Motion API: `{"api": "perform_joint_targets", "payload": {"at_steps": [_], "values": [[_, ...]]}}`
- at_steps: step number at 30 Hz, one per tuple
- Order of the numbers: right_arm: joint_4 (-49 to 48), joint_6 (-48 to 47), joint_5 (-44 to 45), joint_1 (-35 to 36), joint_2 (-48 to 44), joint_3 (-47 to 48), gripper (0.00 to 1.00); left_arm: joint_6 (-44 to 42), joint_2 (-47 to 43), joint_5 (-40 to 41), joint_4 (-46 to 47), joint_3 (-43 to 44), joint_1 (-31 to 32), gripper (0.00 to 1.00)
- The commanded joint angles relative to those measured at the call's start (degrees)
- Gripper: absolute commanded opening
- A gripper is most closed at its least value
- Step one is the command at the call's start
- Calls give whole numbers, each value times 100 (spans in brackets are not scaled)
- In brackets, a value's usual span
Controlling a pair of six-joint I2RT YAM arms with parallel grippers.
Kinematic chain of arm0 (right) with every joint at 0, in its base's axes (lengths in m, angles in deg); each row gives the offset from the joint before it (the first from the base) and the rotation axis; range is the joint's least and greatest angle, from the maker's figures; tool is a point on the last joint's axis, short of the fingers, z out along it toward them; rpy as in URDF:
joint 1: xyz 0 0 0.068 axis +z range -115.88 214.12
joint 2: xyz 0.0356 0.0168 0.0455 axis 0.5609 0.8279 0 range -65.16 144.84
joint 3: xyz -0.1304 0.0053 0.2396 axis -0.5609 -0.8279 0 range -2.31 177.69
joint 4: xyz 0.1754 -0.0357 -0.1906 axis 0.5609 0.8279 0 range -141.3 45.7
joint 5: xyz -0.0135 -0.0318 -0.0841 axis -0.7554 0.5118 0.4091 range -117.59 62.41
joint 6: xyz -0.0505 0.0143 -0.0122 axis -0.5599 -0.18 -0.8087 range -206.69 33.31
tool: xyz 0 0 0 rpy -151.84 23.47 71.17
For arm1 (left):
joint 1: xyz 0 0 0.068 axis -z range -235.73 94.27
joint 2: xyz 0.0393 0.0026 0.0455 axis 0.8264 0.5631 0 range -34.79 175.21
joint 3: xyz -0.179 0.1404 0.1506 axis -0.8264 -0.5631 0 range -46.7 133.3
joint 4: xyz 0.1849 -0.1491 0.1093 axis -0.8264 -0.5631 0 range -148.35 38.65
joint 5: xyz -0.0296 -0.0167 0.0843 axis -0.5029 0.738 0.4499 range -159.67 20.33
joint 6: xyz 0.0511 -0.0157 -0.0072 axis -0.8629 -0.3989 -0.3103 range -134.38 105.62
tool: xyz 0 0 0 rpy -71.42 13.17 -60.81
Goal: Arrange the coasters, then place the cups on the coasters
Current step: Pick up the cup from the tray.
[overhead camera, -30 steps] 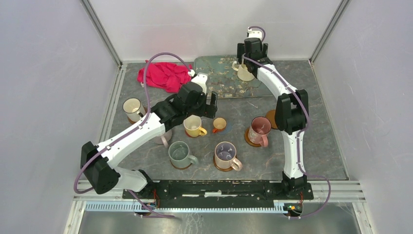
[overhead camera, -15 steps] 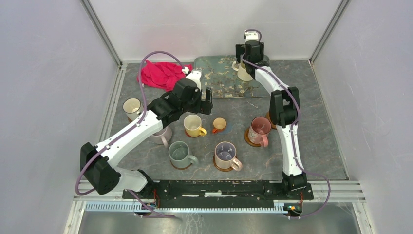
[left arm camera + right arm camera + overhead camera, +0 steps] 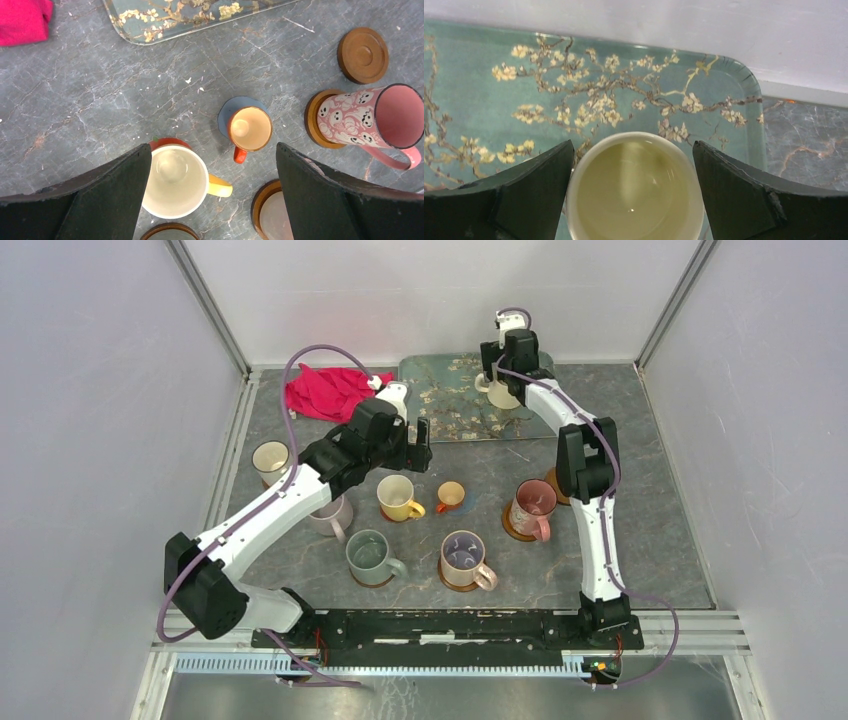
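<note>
My right gripper (image 3: 500,375) (image 3: 633,143) hangs open over a cream cup (image 3: 503,396) (image 3: 634,187) standing on the teal tray (image 3: 450,405) (image 3: 474,100), one finger on each side of its rim. My left gripper (image 3: 412,440) (image 3: 214,147) is open and empty above the yellow cup (image 3: 172,180) on its red coaster (image 3: 167,142). The tiny orange cup (image 3: 250,128) sits on a blue coaster (image 3: 227,111). The pink floral cup (image 3: 370,117) rests on an amber coaster (image 3: 312,117). A dark brown coaster (image 3: 363,54) lies bare.
A red cloth (image 3: 330,392) lies at the back left. Another cream cup (image 3: 270,458), a mauve cup (image 3: 463,558) and a grey-green cup (image 3: 368,555) stand on coasters nearer the front. A further mauve cup (image 3: 335,515) is partly under my left arm.
My left gripper has drawn slightly back and left, still above the yellow cup. My right gripper has shifted slightly left over the cream cup on the tray.
</note>
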Motion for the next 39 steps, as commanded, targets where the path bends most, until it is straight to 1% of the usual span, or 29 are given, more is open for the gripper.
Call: {"api": "perform_joint_targets", "payload": {"at_steps": [1,5,11,13,16,21,24,30,39], "values": [[488,-356,-350,45,-566,-240,95,-338,-189,-104,117,-109,-57,100],[821,-711,-222,166,-937,-548,95,-315,-265,-102,131,-186,-93,100],[1440,-890,400,248,-1424,-1056,95,-320,-328,-115,149,-243,-112,100],[1620,-845,586,249,-1575,-1213,95,-318,-344,-123,174,-266,-117,100],[1717,-697,723,279,-1876,-1520,98,-320,-351,-126,216,-315,-136,100],[2067,-389,962,350,-2081,-1578,98,-309,-333,-162,342,-423,-186,100],[2247,-152,931,345,-2165,-1698,98,-327,-341,-154,396,-474,-214,100],[2057,289,619,352,-2538,-2483,98,-338,-378,-191,515,-622,-285,100],[1513,1047,213,375,-3035,-3171,98,-329,-438,-275,644,-740,-380,100]]}}
